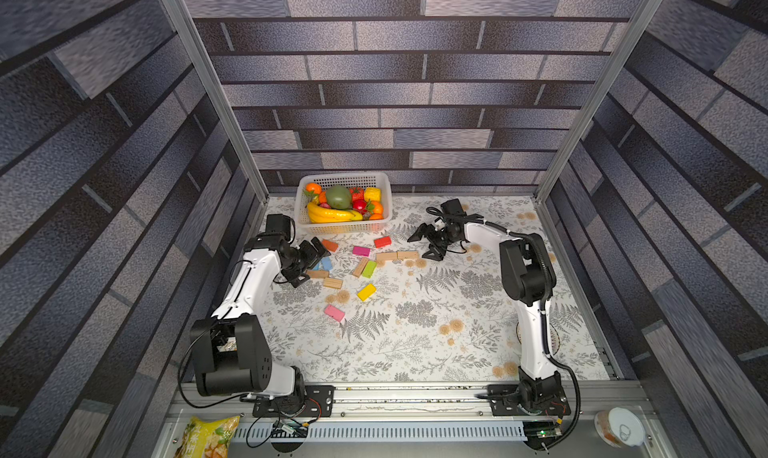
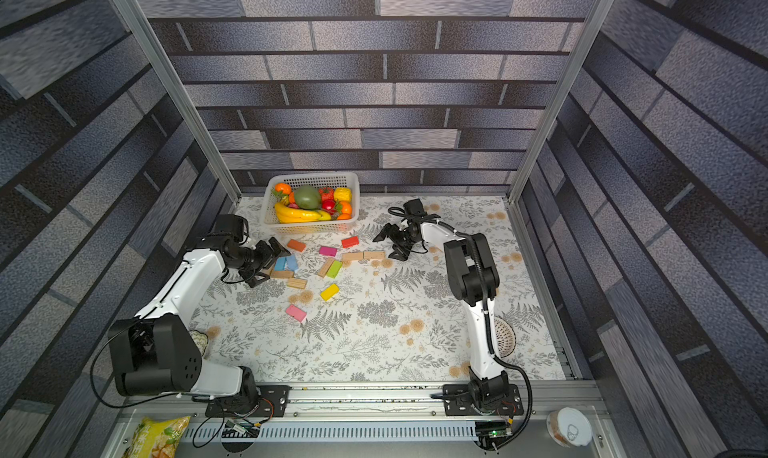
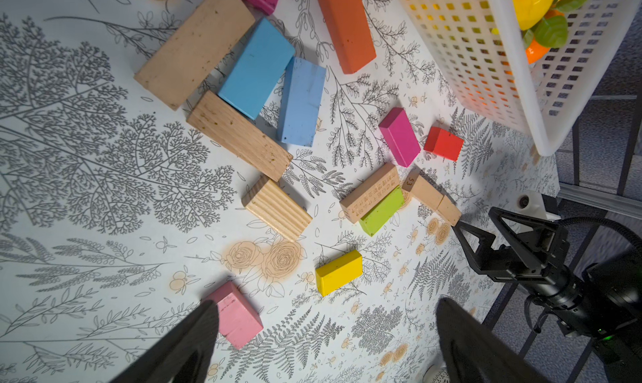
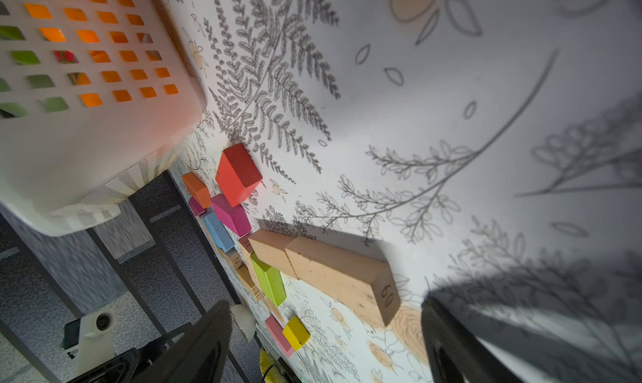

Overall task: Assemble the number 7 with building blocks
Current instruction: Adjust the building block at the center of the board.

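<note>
Two tan blocks (image 1: 397, 255) end to end among loose coloured blocks (image 1: 366, 292).

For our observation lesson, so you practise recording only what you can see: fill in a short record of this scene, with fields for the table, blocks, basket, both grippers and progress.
Table: covered by a floral cloth
Blocks: loose on the far half, tan and coloured
Tan pair: two blocks lying end to end
Basket: white, at the back, holds toy fruit
Left gripper: open, empty, by the blue blocks
Right gripper: open, empty, beside the tan pair
Progress: no finished 7 yet
</note>
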You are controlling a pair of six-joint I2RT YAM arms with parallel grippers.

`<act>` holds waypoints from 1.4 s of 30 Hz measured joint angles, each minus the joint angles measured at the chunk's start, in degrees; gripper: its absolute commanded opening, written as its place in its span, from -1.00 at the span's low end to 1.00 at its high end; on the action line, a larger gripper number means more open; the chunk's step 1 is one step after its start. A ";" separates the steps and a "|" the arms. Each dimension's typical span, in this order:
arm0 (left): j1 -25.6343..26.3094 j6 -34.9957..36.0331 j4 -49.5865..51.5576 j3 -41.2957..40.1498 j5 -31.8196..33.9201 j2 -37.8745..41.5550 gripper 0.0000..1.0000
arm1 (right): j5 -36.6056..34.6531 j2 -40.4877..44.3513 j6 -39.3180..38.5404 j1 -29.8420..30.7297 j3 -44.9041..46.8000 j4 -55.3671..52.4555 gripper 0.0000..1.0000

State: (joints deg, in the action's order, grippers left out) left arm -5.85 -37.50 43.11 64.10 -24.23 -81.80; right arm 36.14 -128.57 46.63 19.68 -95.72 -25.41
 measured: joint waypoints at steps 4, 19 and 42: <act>-0.26 0.02 0.04 -0.31 0.00 0.44 0.99 | 0.02 -0.31 0.00 -0.11 -0.42 0.00 0.74; -0.63 1.05 0.24 -1.18 0.00 0.90 0.99 | 1.70 -2.93 0.02 -0.09 -3.98 0.44 0.74; -0.66 1.05 0.17 -1.88 0.00 2.19 0.99 | 2.19 -3.34 0.00 0.83 -4.52 0.74 0.74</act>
State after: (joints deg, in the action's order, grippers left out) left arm -6.50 -36.45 43.29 62.22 -24.23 -79.61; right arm 38.33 -131.92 46.63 20.51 -100.25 -24.67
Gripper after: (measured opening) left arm 0.996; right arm 0.870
